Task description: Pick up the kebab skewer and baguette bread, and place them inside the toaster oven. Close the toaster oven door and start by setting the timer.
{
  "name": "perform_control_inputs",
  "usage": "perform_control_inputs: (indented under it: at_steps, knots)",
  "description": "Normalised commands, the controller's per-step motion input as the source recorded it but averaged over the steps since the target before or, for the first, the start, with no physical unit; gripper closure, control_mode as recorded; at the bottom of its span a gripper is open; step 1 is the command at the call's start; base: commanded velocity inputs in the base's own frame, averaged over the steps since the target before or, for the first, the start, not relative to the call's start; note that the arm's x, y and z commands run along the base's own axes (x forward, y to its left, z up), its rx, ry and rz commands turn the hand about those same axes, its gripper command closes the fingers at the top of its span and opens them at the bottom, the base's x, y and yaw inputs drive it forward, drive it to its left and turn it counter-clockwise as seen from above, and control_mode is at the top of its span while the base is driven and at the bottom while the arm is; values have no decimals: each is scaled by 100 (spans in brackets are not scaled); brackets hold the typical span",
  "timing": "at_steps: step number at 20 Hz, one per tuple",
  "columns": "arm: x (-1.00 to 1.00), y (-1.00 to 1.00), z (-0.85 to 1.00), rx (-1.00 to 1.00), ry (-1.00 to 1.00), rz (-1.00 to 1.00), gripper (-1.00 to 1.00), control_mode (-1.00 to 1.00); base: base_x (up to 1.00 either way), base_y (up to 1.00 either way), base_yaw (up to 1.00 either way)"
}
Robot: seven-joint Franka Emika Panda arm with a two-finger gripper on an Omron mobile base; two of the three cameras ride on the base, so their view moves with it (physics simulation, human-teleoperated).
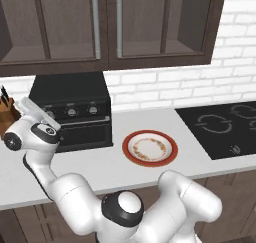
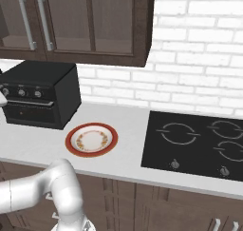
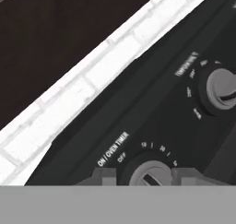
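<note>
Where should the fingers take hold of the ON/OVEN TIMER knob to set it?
Grip the timer knob across its round rim, one finger each side, coming straight at the toaster oven front panel. The knob faces outward and already sits between the gripper fingers, so a frontal pinch looks best before twisting.

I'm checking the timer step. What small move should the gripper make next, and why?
Probably close on the timer knob and turn it away from OFF. The gripper straddles that knob, the toaster oven door looks shut, and the plate holds no food.
</note>
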Motion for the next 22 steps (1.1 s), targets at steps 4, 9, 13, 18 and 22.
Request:
perform_control_inputs:
  at_steps: [4,9,13,18,22]
  knots:
    - [0,56,-100,27,0,-13,100,-100,0,0,0]
    - [10,60,-100,27,-1,-9,100,-100,0,0,0]
    - [54,58,-100,30,-7,-5,100,-100,0,0,0]
    - [40,72,-100,28,-10,-5,100,-100,0,0,0]
    - [14,73,-100,29,-16,-4,100,-100,0,0,0]
